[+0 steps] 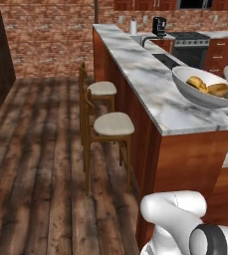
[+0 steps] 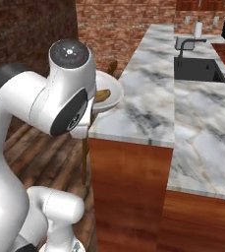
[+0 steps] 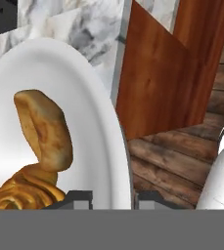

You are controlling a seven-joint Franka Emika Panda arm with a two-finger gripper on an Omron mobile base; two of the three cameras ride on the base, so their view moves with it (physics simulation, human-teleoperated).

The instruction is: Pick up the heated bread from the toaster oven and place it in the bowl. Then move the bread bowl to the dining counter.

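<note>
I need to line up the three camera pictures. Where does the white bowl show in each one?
Left base view: the bowl at right edge, over the dining counter end.
Right base view: left of centre, behind the arm, at the counter's edge.
Hand view: fills the left half.
Shared landmark: the marble dining counter.

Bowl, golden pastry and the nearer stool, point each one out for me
bowl (image 1: 191, 93), left base view, bare outer wall.
golden pastry (image 1: 197, 83), left base view, its top crust.
nearer stool (image 1: 114, 123), left base view, seat cushion.
</note>
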